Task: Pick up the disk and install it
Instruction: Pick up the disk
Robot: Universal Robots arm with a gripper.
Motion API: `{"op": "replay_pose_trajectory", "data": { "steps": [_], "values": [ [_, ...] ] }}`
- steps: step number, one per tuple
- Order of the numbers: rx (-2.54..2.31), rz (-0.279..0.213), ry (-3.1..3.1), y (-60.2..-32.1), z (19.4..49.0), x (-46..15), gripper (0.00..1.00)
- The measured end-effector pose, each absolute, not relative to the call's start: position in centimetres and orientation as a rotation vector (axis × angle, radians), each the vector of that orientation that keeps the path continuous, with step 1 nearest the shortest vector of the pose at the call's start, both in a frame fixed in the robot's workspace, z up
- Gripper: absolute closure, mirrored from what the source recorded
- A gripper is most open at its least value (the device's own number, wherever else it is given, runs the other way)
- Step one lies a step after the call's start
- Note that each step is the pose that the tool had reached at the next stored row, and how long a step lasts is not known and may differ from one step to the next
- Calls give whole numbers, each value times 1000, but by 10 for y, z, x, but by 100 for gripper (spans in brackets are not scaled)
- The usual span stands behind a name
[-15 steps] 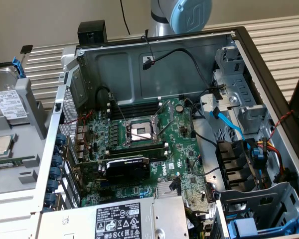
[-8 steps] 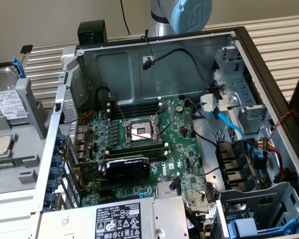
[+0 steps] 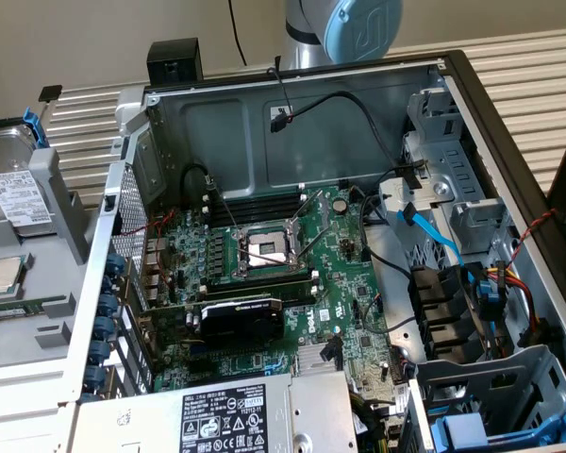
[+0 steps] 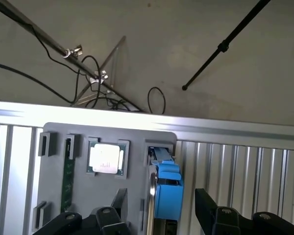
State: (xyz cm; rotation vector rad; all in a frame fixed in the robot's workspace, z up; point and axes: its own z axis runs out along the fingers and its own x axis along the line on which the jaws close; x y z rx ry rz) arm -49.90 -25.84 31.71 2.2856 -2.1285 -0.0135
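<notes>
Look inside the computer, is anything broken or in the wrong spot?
Nothing looks broken. The socket on the board holds a processor, with its latch lifted, and a black cable hangs loose at the back of the case.

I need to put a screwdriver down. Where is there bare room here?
Bare ribbed table outside the case at the exterior view's right, and between grey tray and case. Crowded: the tray, holding the disk, and the cabled case.

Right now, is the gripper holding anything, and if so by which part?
Nothing is held. The gripper is open, its fingers on either side of the disk at its blue carrier end, with a gap showing on each side.
</notes>
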Motion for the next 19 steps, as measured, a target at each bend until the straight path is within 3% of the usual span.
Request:
{"op": "replay_pose_trajectory", "data": {
  "steps": [19],
  "values": [
    [2275,-27,-2135,-254,291,-499,34]
  ]
}}
